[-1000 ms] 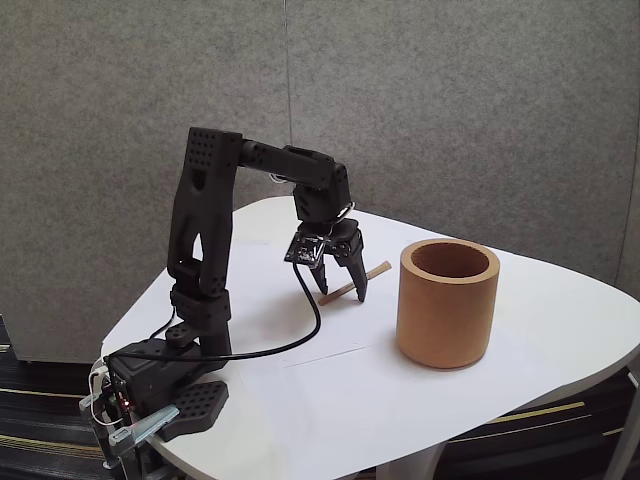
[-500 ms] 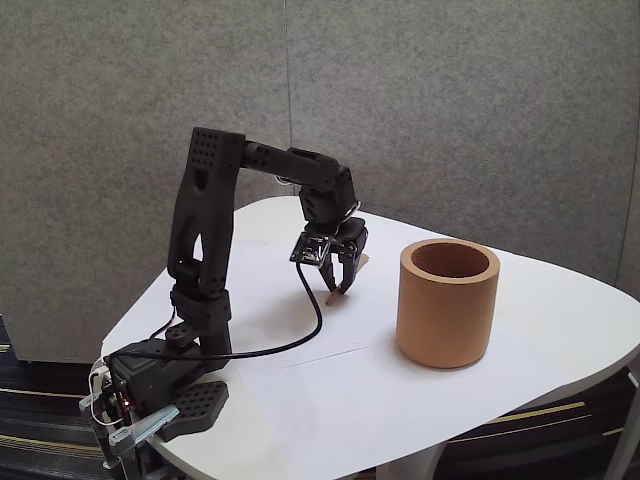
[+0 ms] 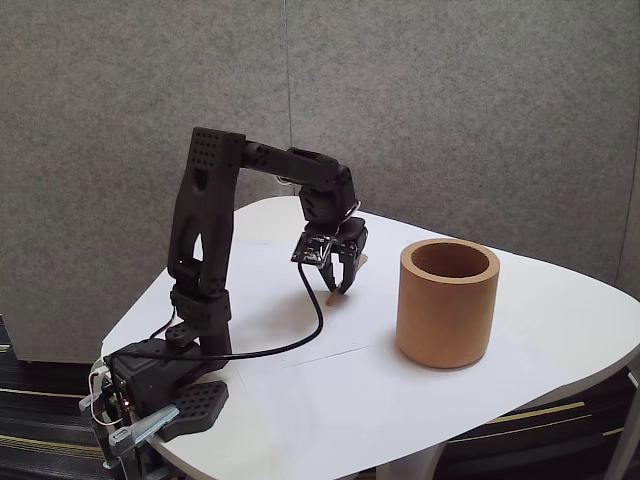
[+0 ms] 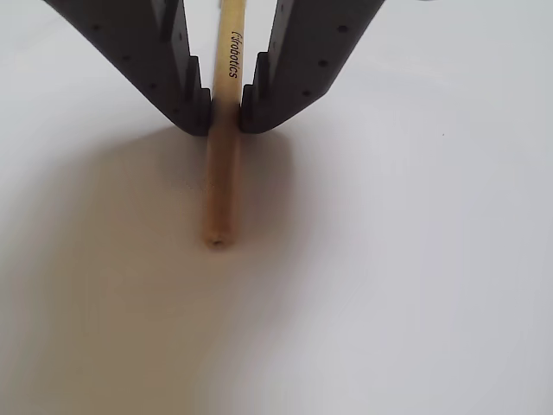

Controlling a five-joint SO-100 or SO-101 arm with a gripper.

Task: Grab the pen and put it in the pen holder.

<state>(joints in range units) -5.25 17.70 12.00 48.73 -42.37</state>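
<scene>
Pen [image 4: 221,186] is pinched between the closed pincer [image 4: 225,117] tips, low over the bench [image 3: 330,400]; carrying it to the holder [image 3: 446,303] at three o'clock remains.

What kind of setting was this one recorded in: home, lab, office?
Probably an office or lab corner. A rounded white table stands against grey felt-like partition panels, with striped dark carpet below. On it are only the arm, a pen in its tool, and a brown cup.
</scene>
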